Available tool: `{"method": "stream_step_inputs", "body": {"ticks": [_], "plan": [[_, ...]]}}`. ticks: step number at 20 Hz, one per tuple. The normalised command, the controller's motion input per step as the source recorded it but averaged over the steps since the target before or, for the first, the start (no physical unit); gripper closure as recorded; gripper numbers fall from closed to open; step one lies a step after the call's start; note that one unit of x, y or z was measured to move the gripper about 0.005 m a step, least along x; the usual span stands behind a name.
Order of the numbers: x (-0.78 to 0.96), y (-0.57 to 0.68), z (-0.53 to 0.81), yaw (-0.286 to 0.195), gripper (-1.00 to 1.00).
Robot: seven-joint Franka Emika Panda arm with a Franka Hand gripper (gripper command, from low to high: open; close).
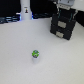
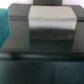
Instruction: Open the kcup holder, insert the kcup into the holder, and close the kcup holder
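A pale white table (image 1: 20,60) fills the exterior view under soft, even light. Dark equipment (image 1: 9,19) lines its far edge.
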Motion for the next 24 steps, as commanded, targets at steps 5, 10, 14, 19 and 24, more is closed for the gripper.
{"method": "stream_step_inputs", "body": {"ticks": [5, 10, 14, 19, 24], "plan": [[-0.35, 0.09, -0.39, -0.05, -1.0], [-0.38, 0.01, -0.38, -0.018, -1.0], [-0.32, 0.01, -0.31, -0.016, -1.0], [-0.12, 0.0, -0.04, -0.009, 1.0], [0.09, -0.01, -0.01, -0.007, 1.0]]}}
